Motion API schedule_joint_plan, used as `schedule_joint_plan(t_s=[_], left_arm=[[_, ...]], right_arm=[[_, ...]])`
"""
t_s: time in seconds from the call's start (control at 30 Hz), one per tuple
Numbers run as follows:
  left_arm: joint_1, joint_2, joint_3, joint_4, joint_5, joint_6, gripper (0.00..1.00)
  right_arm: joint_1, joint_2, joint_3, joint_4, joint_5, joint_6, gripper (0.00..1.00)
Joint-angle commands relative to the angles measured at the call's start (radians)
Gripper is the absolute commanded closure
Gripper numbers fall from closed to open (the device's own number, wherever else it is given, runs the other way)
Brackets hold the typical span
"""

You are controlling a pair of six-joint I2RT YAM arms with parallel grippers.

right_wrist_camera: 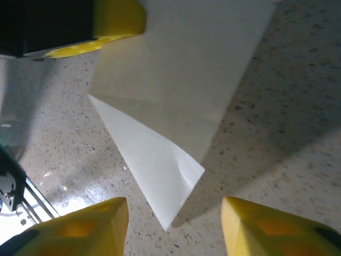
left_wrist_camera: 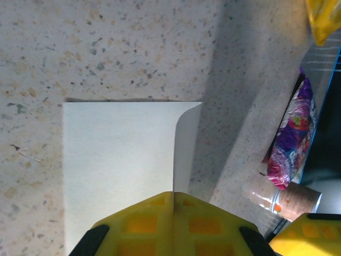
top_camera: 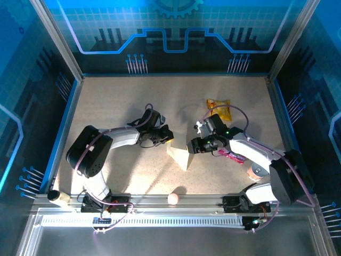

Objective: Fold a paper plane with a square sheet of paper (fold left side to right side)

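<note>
The square sheet of paper lies mid-table as a white folded strip, not in a paper plane shape. In the left wrist view the sheet has a narrow flap lifted along its right side. My left gripper is shut on the sheet's left side, where that crease runs into the seam between the fingers. It sits at the sheet's upper left corner. My right gripper stands open at the sheet's right side. The sheet's pointed lower layer ends just ahead of its gap, touching neither finger.
A yellow snack packet lies behind the right gripper. A pink wrapper and a small cylinder lie beside the right arm. A small ball rests at the near edge, and a roll sits at the near left.
</note>
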Motion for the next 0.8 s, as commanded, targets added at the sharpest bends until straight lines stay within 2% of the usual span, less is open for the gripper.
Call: schedule_joint_plan(t_s=[0.0, 0.2, 0.4, 0.53, 0.77], left_arm=[[-0.019, -0.074, -0.016, -0.044, -0.067, -0.056, 0.96], [-0.025, -0.109, -0.032, -0.036, -0.122, -0.124, 1.0], [-0.034, -0.122, -0.031, -0.022, -0.144, -0.169, 1.0], [-0.039, -0.116, -0.028, -0.011, -0.142, -0.19, 1.0], [-0.041, -0.121, -0.032, -0.013, -0.143, -0.215, 1.0]], right_arm=[[0.03, -0.057, 0.034, -0.111, 0.109, -0.004, 0.46], [0.235, -0.121, 0.031, -0.153, 0.373, 0.062, 0.41], [0.431, -0.045, 0.063, -0.145, 0.558, 0.1, 0.4], [0.492, 0.045, 0.075, -0.095, 0.613, 0.085, 0.36], [0.519, 0.183, 0.134, 0.015, 0.622, 0.043, 0.35]])
